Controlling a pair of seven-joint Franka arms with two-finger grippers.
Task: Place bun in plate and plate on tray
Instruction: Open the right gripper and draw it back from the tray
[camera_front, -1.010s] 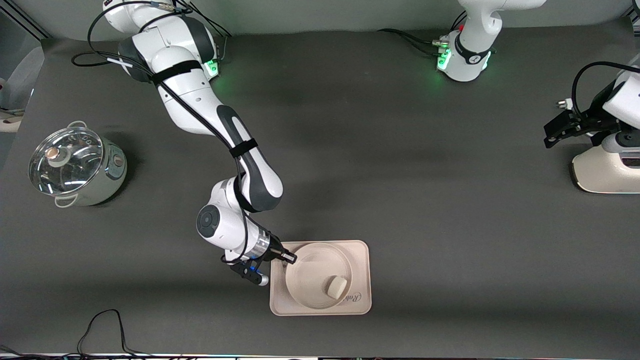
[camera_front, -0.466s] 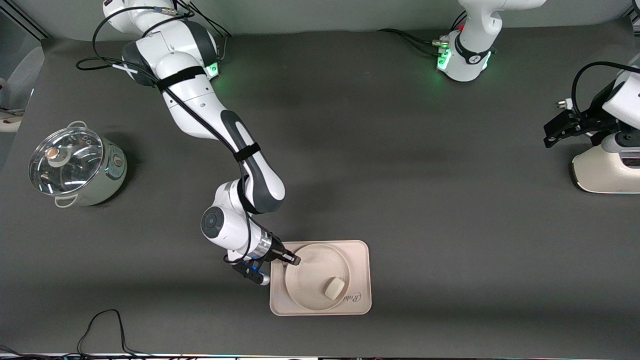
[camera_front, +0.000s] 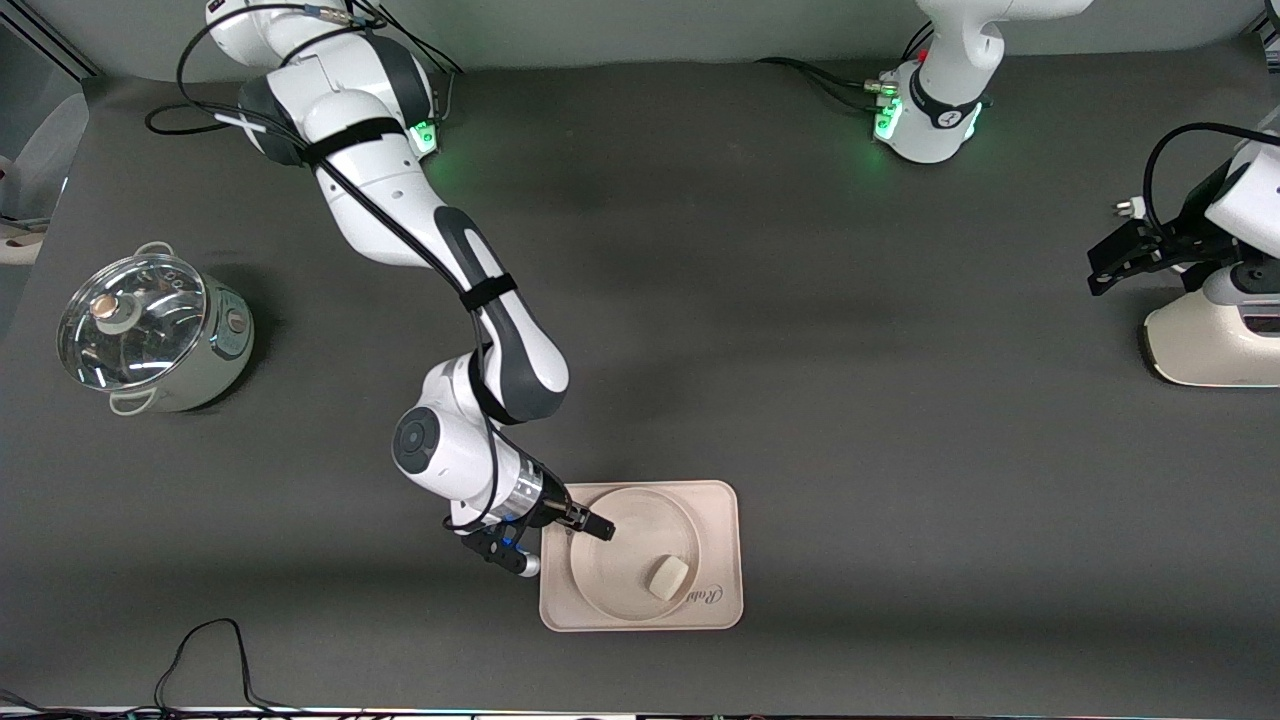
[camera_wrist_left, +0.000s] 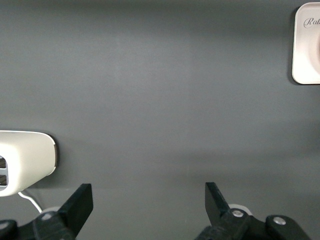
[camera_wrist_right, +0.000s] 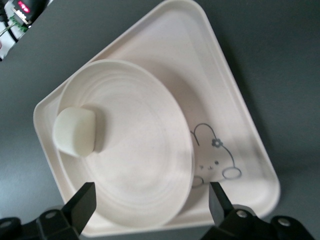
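Our right gripper (camera_front: 590, 524) has just let go: its jaws, closed on the plain round cream-beige plate (camera_front: 615, 570) a second ago, now stand wide over that rim. The plate sits in the cream rectangular "Rabbit" tray (camera_front: 722, 520), carrying the small off-white pillow-like bun (camera_front: 668, 577). We judge the task complete. Our left gripper (camera_wrist_left: 145, 210) waits open at its own end.

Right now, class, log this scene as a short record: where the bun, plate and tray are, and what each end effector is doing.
bun: on plate
plate: on tray
tray: on table, nearer the front camera
right end effector: open, over plate's rim, holding nothing
left end effector: open, empty, waiting at its end of the table
pot: at right arm's end
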